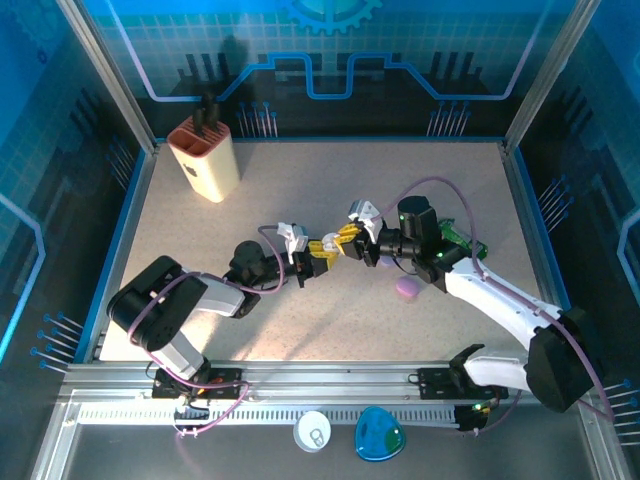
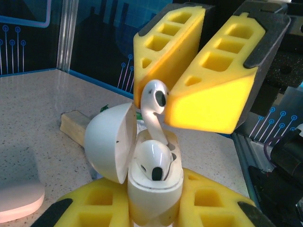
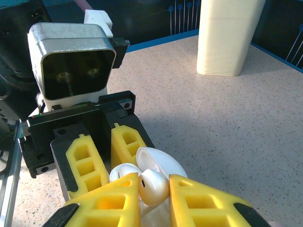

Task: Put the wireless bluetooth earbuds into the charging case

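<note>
The two arms meet over the middle of the desk [image 1: 300, 180], tips facing each other. The left end effector [image 1: 318, 252] is closed narrowly on the body of a white charging case [image 2: 154, 189], its yellow fingers pressing on either side. The case stands upright, with its lid [image 2: 106, 142] swung open to one side.

The right end effector [image 2: 163, 101] pinches a white earbud [image 2: 154, 99] by its head between its yellow fingers. That earbud hangs directly above the case, and its stem points down into the open top. A second earbud [image 2: 152, 163] already sits in the case, its rounded head showing just beside the stem of the held one.

A lavender case [image 1: 407, 288] lies closed on the desk near the right arm, towards the near edge and apart from both end effectors. A beige holder [image 1: 203, 158] stands at the far left corner of the desk.
</note>
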Robot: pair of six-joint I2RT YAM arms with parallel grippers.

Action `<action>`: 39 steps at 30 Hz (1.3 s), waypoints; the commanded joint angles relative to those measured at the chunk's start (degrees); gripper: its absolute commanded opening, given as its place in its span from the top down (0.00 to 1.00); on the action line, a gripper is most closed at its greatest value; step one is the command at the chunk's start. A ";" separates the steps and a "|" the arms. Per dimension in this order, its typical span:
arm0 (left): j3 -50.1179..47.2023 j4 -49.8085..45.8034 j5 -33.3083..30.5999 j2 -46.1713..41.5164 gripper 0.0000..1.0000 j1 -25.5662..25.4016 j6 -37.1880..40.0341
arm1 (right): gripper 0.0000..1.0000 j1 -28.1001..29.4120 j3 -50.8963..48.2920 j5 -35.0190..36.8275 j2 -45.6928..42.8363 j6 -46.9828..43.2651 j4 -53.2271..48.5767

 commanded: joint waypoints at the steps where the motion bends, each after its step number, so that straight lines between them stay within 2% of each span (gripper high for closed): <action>1: 1.51 2.12 0.73 -1.40 0.90 0.68 -1.65 | 0.80 0.79 -0.69 -1.49 0.43 -0.93 0.96; 15: 2.30 2.09 0.65 -0.95 0.90 1.05 -3.59 | 0.79 2.31 0.13 -5.84 2.20 -3.73 -4.08; 20: 2.15 2.08 0.71 -1.81 0.90 1.24 -3.88 | 0.72 2.32 -0.53 -4.72 2.07 -4.44 -4.13; 25: 1.97 2.09 1.07 -1.79 0.90 1.40 -4.02 | 0.69 2.32 -0.36 -3.79 0.90 -4.32 -3.96; 33: 1.90 2.10 0.92 -1.21 0.90 1.51 -3.49 | 0.43 0.43 -3.90 -0.65 -3.61 2.33 4.74; 35: 1.83 2.10 0.97 -0.89 0.90 1.56 -3.36 | 0.32 -0.60 -5.35 -1.76 -4.62 4.54 8.22; 39: 2.10 2.08 1.03 -0.61 0.90 1.64 -3.33 | 0.22 -1.10 -5.58 -1.37 -4.72 6.78 9.52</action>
